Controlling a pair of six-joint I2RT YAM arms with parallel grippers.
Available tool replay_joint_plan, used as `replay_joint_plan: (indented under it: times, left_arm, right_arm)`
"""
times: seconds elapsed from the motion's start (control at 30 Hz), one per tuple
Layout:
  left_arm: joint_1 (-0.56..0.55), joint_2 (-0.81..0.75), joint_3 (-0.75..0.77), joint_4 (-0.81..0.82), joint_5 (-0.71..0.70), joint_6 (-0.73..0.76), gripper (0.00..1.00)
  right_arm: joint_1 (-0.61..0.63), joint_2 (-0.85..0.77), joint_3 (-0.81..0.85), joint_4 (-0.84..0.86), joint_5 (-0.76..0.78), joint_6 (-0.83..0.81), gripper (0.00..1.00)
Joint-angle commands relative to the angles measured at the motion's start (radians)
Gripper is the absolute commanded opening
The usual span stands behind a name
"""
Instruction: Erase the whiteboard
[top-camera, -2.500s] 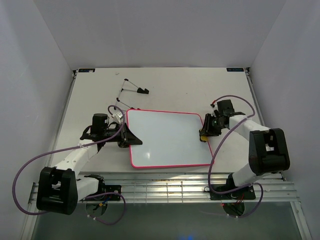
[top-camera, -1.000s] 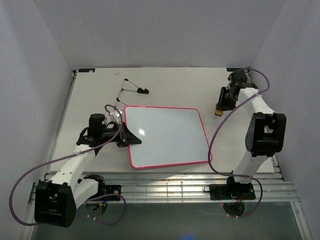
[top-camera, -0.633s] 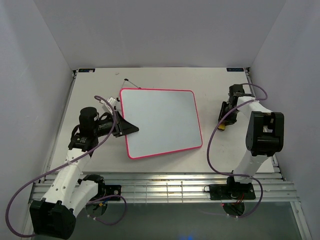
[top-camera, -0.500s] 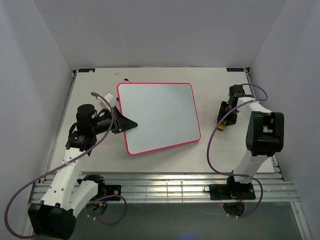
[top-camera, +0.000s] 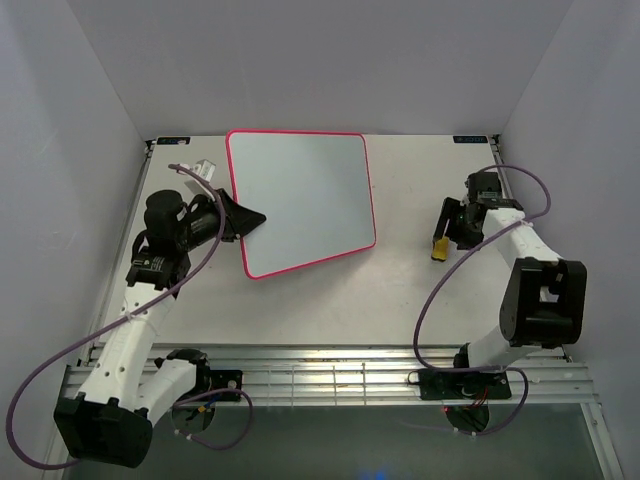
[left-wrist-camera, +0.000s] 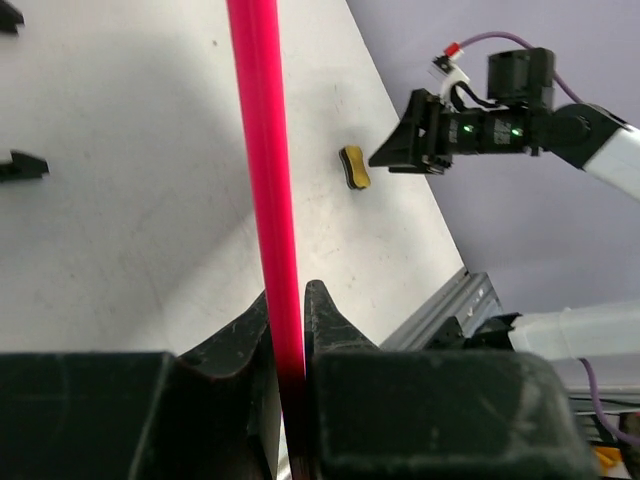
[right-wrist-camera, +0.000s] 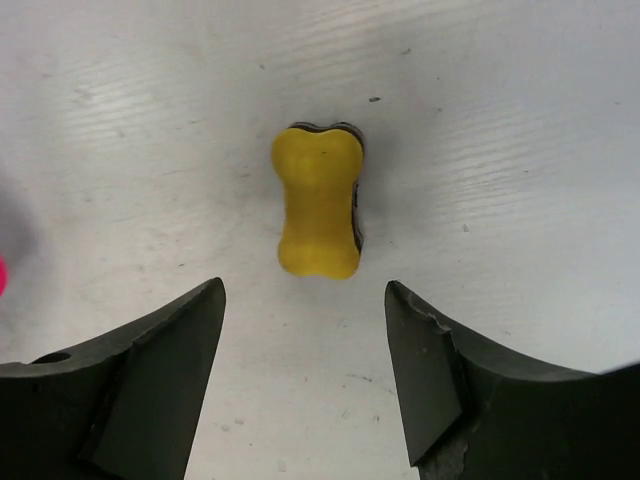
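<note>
The whiteboard (top-camera: 300, 200), blank white with a pink-red border, is raised off the table and tilted at the far left. My left gripper (top-camera: 245, 218) is shut on its left edge. In the left wrist view the pink border (left-wrist-camera: 262, 150) runs straight up from between my left gripper's (left-wrist-camera: 285, 295) closed jaws. The small yellow sponge eraser (top-camera: 439, 247) lies on the table at the right. My right gripper (top-camera: 452, 226) stands open just behind it, apart from it. In the right wrist view the eraser (right-wrist-camera: 318, 202) rests ahead of the right gripper (right-wrist-camera: 305, 300), with nothing between the fingers.
A metal rail (top-camera: 330, 375) runs along the table's near edge, and grey walls close in the left, right and back. Two small black pieces (left-wrist-camera: 20, 164) lie on the table beneath the raised board. The right arm's gripper (left-wrist-camera: 420, 135) shows beside the eraser (left-wrist-camera: 353, 167).
My left arm has lifted the whiteboard and swung it toward the far left. The right gripper has opened, let the yellow eraser go onto the table and drawn back slightly.
</note>
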Motion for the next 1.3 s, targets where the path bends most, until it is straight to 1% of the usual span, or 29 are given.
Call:
replay_joint_plan:
  times: [0.0, 0.03, 0.07, 0.1, 0.13, 0.17, 0.2, 0.23, 0.3, 0.4, 0.5, 0.6, 0.67, 0.73, 0.87, 0.9, 1.07, 1.1, 1.13, 1.2, 1.27]
  left_arm:
    - [0.008, -0.005, 0.085, 0.401, 0.024, 0.033, 0.0]
    - [0.015, 0.007, 0.087, 0.442, 0.038, 0.068, 0.0]
    - [0.025, 0.037, 0.092, 0.475, 0.052, 0.077, 0.0]
    - [0.053, 0.056, 0.101, 0.529, 0.07, 0.086, 0.0]
    - [0.071, 0.077, 0.119, 0.566, 0.082, 0.08, 0.0]
    - [0.093, 0.117, 0.122, 0.603, 0.095, 0.065, 0.0]
    - [0.123, 0.139, 0.124, 0.691, 0.107, 0.05, 0.0]
    - [0.134, 0.16, 0.124, 0.732, 0.099, 0.03, 0.0]
    - [0.14, 0.226, 0.134, 0.775, 0.066, -0.001, 0.0]
    - [0.133, 0.28, 0.167, 0.802, 0.107, -0.038, 0.0]
    - [0.131, 0.259, 0.139, 0.799, 0.092, -0.065, 0.0]
    - [0.131, 0.226, 0.105, 0.799, 0.032, -0.116, 0.0]
    - [0.133, 0.219, 0.104, 0.799, -0.024, -0.159, 0.0]
    - [0.133, 0.226, 0.11, 0.809, -0.045, -0.191, 0.0]
    - [0.13, 0.196, 0.058, 0.894, -0.199, -0.206, 0.0]
    - [0.13, 0.188, 0.047, 0.913, -0.279, -0.205, 0.0]
    - [0.13, 0.2, 0.007, 0.971, -0.479, -0.15, 0.0]
    - [0.13, 0.217, -0.005, 1.04, -0.511, -0.151, 0.0]
    - [0.13, 0.226, -0.017, 1.083, -0.555, -0.147, 0.0]
    - [0.131, 0.267, -0.033, 1.17, -0.583, -0.148, 0.0]
    - [0.133, 0.303, -0.016, 1.22, -0.588, -0.141, 0.0]
  right_arm:
    - [-0.004, -0.157, -0.027, 0.025, -0.058, -0.005, 0.71]
    - [-0.004, -0.187, -0.056, 0.032, -0.079, -0.01, 0.72]
    - [-0.004, -0.222, -0.079, 0.043, -0.093, -0.013, 0.77]
    - [-0.005, -0.294, -0.104, 0.057, -0.109, -0.016, 0.92]
    - [-0.004, -0.331, -0.128, 0.089, -0.157, -0.016, 0.97]
    - [-0.004, -0.369, -0.178, 0.109, -0.187, -0.018, 0.9]
    - [-0.002, -0.436, -0.203, 0.129, -0.219, -0.015, 0.9]
    - [-0.002, -0.466, -0.223, 0.146, -0.28, -0.004, 0.9]
    - [0.004, -0.532, -0.262, 0.181, -0.313, 0.004, 0.9]
    - [0.018, -0.55, -0.262, 0.168, -0.291, -0.005, 0.9]
    - [0.022, -0.549, -0.254, 0.166, -0.302, -0.007, 0.9]
    - [0.022, -0.535, -0.237, 0.172, -0.331, -0.002, 0.9]
    - [0.022, -0.523, -0.231, 0.177, -0.357, 0.002, 0.9]
    - [0.022, -0.517, -0.231, 0.187, -0.383, 0.005, 0.9]
    - [0.022, -0.512, -0.234, 0.192, -0.399, 0.005, 0.9]
    - [0.022, -0.514, -0.236, 0.195, -0.402, 0.005, 0.9]
    - [0.022, -0.512, -0.239, 0.206, -0.423, 0.008, 0.9]
    - [0.051, -0.511, -0.239, 0.207, -0.428, 0.011, 0.9]
    - [0.053, -0.511, -0.237, 0.207, -0.431, 0.013, 0.9]
    - [0.059, -0.511, -0.234, 0.203, -0.429, 0.011, 0.9]
    - [0.065, -0.511, -0.234, 0.201, -0.423, 0.008, 0.9]
